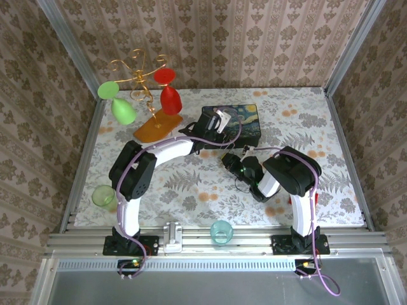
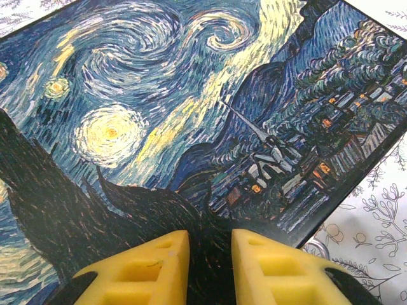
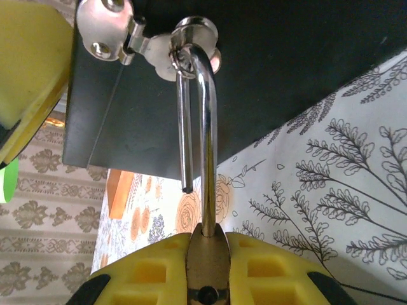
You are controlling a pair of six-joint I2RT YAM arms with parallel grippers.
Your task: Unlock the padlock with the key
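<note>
Padlock (image 3: 206,273) is clamped in your right tool (image 3: 208,246), shackle hooked through the ring (image 3: 194,28) ahead; your left tool (image 2: 210,244), narrowly apart, holds nothing.

Walls of beige wallpaper with a brown damask pattern (image 1: 216,44) close me in on three sides between silver aluminium corner posts (image 1: 68,44), and before me lies an evenly lit white tabletop printed with grey leaves and orange flowers (image 1: 331,127), edged near me by a ribbed aluminium rail (image 1: 254,244)
</note>
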